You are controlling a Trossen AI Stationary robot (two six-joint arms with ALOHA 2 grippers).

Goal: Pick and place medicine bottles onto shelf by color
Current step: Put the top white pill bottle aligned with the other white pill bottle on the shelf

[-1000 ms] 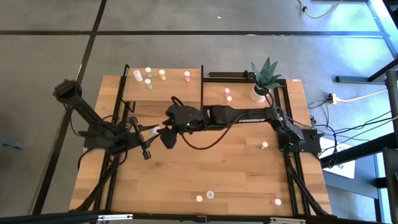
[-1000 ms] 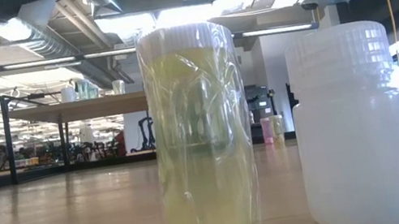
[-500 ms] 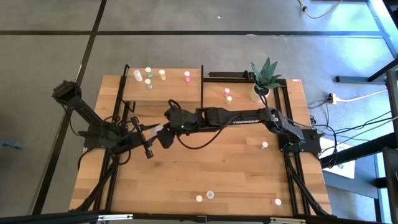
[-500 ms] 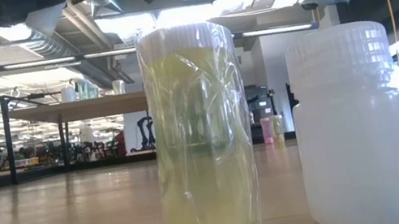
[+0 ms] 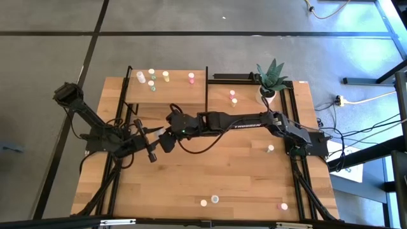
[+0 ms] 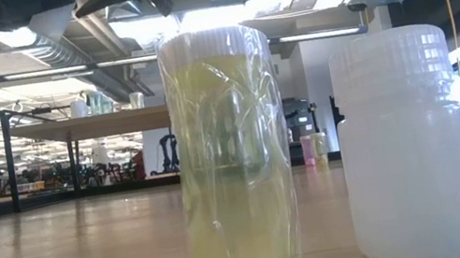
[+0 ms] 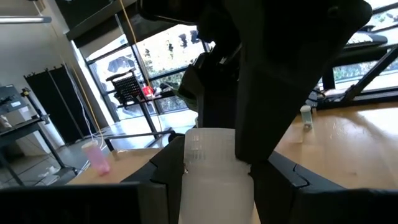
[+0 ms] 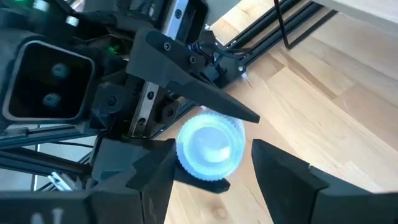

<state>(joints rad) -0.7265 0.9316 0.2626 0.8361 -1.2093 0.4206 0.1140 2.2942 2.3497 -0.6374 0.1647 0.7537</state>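
Looked down on a light-wood tabletop point(image 5: 222, 184) with the shelf point(image 5: 178, 89) at its far-left corner. Found the right gripper point(image 8: 213, 151) pushed farther across toward the left arm than a second earlier, fingers spread either side of the white bottle point(image 7: 211, 174), not closed on it. Found the left gripper point(image 5: 152, 132) clamped on that bottle, aloft mid-table just in front of the shelf. Judged it a handover about to happen, the placing undone. Noted black posts point(image 5: 207, 86) framing the shelf close by, both arms crowded together there; saw freer room toward the near edge, apart from a few loose bottles point(image 5: 215, 199).
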